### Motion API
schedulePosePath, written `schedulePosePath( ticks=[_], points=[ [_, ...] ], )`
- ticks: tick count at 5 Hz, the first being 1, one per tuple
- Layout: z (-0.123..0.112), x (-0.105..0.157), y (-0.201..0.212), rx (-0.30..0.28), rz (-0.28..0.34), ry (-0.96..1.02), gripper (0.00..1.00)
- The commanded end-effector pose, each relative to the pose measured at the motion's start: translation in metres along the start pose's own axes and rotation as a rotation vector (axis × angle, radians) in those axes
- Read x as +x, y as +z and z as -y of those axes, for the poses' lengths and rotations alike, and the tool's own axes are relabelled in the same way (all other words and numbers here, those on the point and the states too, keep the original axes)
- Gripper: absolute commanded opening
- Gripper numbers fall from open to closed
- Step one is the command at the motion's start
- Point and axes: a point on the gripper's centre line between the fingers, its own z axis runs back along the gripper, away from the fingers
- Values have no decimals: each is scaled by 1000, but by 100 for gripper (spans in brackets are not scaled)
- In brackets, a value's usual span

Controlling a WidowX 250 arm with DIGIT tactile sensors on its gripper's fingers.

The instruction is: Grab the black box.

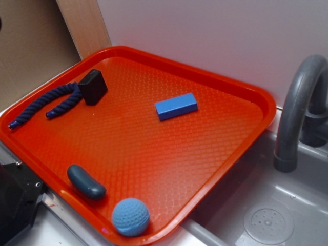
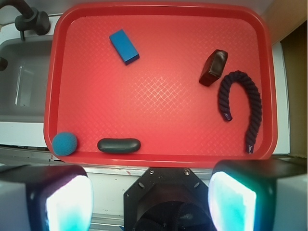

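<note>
Black box on tray, far ahead-right of gripper; fingers spread wide, empty.

A red plastic tray with a diamond-textured floor sits beside a grey sink basin that has a curved grey faucet and a round drain. On the tray lie a bright blue rectangular block toward the faucet side, a dark navy twisted rope bent into a U along the right side, a dark grey-blue bean-shaped lump by the near rim, and a blue dimpled ball just beside that lump in the near corner. The block lies well apart from the rope, the lump and the ball.
</note>
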Motion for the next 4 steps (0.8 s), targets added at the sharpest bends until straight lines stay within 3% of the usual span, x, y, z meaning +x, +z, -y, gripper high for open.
schedulePosePath(
  ticks=[1, 2, 4],
  points=[
    [0, 0, 0, 0, 0, 0, 100],
    [-31, 29, -31, 79, -37, 108, 100],
    [-99, 88, -62, -30, 80, 453, 100]
  ],
)
